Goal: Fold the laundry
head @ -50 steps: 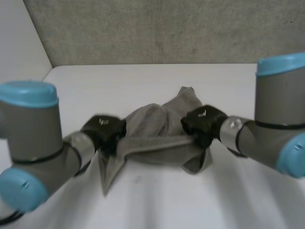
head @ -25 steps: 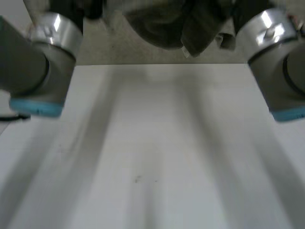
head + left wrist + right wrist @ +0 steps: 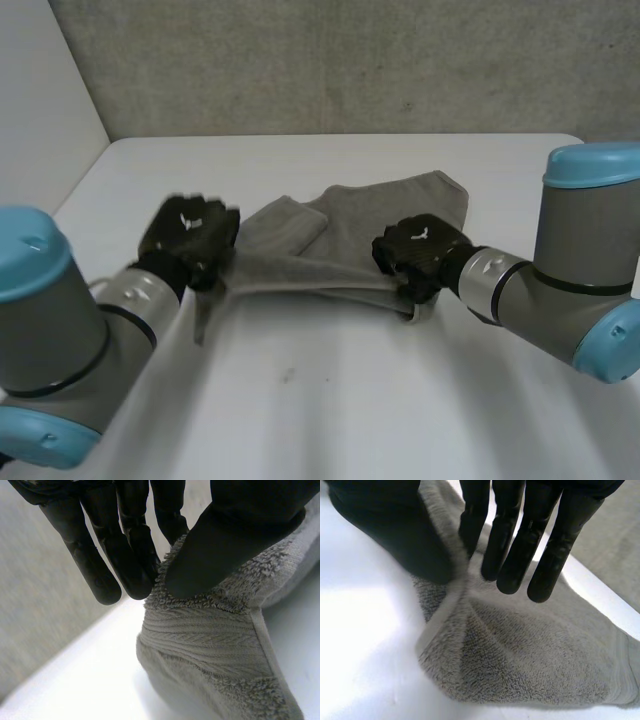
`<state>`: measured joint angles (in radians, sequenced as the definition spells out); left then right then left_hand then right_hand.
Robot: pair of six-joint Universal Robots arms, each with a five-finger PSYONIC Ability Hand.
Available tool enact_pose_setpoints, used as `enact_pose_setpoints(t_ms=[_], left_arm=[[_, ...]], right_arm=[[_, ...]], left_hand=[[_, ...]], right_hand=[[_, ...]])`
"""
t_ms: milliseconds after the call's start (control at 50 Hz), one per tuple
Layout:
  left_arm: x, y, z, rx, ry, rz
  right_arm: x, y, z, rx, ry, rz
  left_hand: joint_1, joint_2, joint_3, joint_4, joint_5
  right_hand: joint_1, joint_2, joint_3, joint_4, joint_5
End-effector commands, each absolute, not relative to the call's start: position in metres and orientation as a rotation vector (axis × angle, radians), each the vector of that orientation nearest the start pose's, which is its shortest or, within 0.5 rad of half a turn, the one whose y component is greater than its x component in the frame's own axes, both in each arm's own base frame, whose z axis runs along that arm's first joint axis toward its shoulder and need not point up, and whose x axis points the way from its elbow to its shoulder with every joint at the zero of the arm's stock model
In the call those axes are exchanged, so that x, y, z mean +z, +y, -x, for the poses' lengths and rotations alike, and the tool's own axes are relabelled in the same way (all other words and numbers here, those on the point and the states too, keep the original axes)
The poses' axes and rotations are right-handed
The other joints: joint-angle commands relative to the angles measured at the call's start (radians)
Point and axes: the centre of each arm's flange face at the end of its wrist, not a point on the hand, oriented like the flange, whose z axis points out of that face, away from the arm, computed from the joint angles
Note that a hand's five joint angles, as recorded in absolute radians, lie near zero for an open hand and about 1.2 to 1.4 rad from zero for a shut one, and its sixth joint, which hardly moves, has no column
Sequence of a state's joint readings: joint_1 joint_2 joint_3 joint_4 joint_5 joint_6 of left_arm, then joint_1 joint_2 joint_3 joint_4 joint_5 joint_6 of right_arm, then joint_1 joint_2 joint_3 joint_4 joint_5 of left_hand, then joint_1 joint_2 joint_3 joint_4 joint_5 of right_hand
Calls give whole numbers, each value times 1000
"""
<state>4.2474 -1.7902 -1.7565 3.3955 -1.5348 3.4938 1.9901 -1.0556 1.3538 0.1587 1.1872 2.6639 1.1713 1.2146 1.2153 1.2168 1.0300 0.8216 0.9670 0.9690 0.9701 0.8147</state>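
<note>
Left hand [image 3: 190, 233], at the left of centre in the head view, is closed in a pinch on the grey towel [image 3: 375, 215]. In the left wrist view the thumb is pressed onto the towel's terry edge beside its ribbed band, with the fingers [image 3: 131, 555] straight behind it. Right hand [image 3: 420, 252], at the right of centre, is likewise clamped on the towel. In the right wrist view the towel's hem is caught between the thumb and the straight fingers [image 3: 512, 540].

White table [image 3: 330, 410] takes up the lower two thirds of the head view, and a grey wall [image 3: 350, 60] is seen across the top. Left arm [image 3: 60, 350] is seen coming in from the lower left corner, right arm [image 3: 570, 290] from the right edge.

The towel is found at the middle of the frame, rumpled. Its near edge is drawn into a line between the two hands and its far part is laid flat on the table. One corner is seen hanging below the left hand.
</note>
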Motion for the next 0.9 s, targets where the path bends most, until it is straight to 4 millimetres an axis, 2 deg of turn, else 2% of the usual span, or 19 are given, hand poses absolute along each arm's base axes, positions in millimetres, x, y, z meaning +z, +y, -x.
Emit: enact_pose_setpoints(t_ms=[20,60,120,160,180,220,240,260,380,520,580,620,640,700,760,820,840,880,900], left_arm=[[294,-213,281,-2448,2001,-975],[324,-207,285,-2556,1905,-954],[338,-204,289,-2608,1859,-951],[366,-193,300,-2711,1778,-962],[366,-193,300,-2712,1778,-962],[393,-181,308,-2800,1705,-964],[393,-181,308,-2801,1705,-964],[405,-177,311,-2841,1670,-965],[433,-174,322,-2914,1611,-919],[443,-165,330,-2937,1612,-924],[444,-163,332,-2942,1609,-932],[443,-163,331,-2939,1615,-932],[443,-163,331,-2939,1615,-932],[441,-163,332,-2934,1622,-938],[439,-163,332,-2924,1634,-943],[438,-163,332,-2920,1638,-945],[438,-163,332,-2920,1638,-945],[438,-163,331,-2920,1638,-945],[438,-163,331,-2920,1638,-945]], right_arm=[[204,-279,-276,-1529,2117,860],[202,-283,-257,-1502,2166,675],[200,-283,-249,-1488,2182,595],[202,-276,-234,-1477,2201,483],[202,-276,-234,-1477,2201,483],[198,-265,-223,-1448,2232,425],[198,-265,-223,-1448,2232,425],[196,-260,-220,-1434,2247,409],[187,-244,-216,-1362,2287,410],[175,-229,-220,-1246,2311,433],[169,-229,-227,-1195,2281,467],[166,-229,-246,-1159,2211,528],[166,-229,-246,-1159,2211,528],[171,-221,-284,-1128,2109,610],[168,-220,-296,-1105,2088,617],[161,-217,-330,-1084,2043,643],[161,-217,-330,-1084,2043,643],[155,-215,-351,-1082,2029,653],[155,-215,-351,-1082,2029,653]], left_hand=[[225,182,181,179,192],[225,182,181,179,192],[225,182,181,179,192],[225,182,181,179,192],[225,182,181,179,192],[225,182,181,179,192],[225,182,181,179,192],[225,182,181,179,192],[225,182,181,179,192],[225,182,181,179,192],[225,182,181,179,192],[225,182,181,179,192],[225,182,181,179,192],[225,182,181,179,192],[225,182,181,179,192],[225,182,181,179,192],[225,182,181,179,192],[225,182,181,179,192],[225,182,181,179,192]], right_hand=[[-273,-418,-420,-421,-440],[-401,-547,-549,-550,-569],[-417,-562,-564,-565,-584],[-431,-577,-579,-580,-599],[-431,-577,-579,-580,-599],[-434,-580,-582,-583,-602],[-434,-580,-582,-583,-602],[-434,-580,-582,-583,-602],[-381,-527,-529,-530,-549],[-411,-556,-558,-559,-578],[-425,-571,-573,-574,-593],[-498,-644,-646,-647,-666],[-499,-644,-646,-647,-666],[-549,-694,-696,-697,-716],[-552,-697,-699,-700,-719],[-549,-694,-696,-697,-716],[-549,-694,-696,-697,-716],[-543,-688,-690,-691,-711],[-543,-688,-690,-691,-710]])
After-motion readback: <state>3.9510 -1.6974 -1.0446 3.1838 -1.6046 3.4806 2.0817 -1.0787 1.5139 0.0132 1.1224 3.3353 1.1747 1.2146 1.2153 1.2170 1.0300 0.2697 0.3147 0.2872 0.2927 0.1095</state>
